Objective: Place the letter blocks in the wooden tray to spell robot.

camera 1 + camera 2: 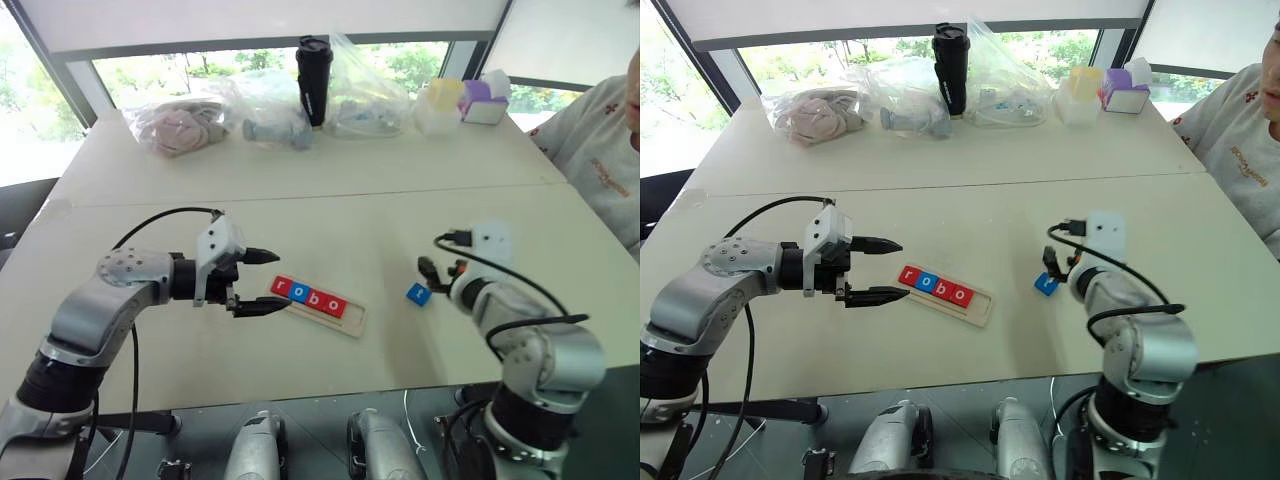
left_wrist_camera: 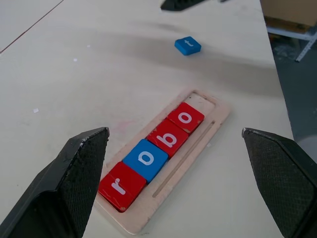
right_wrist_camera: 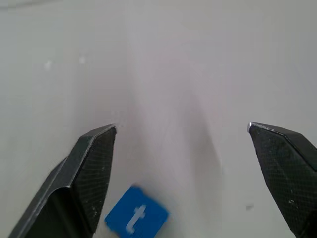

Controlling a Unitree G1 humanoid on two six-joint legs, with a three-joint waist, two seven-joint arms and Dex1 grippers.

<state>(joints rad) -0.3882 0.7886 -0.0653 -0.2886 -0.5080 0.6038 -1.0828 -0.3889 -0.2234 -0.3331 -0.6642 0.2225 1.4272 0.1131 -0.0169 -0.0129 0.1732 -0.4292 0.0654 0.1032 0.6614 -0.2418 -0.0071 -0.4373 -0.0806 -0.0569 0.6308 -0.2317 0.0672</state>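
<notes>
Up close, "robo" is read on red/blue square tiles (image 2: pixel 153 153) in pale wooden tray (image 2: pixel 208 134); blue "t" tile (image 3: pixel 136 216) is seen loose btwn wide-open right gripper (image 3: pixel 193 148); left gripper (image 1: pixel 268 282) wide too.

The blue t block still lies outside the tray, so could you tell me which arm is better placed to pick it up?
The right: the right gripper hangs open beside the blue t block, while the left gripper sits at the wooden tray's r end.

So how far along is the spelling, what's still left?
Done: four letter blocks reading r, o, b, o sit in the wooden tray. In hand: nothing; the left gripper and right gripper are both open. Left: the blue t block lies on the table; the tray's last slot is empty.
</notes>
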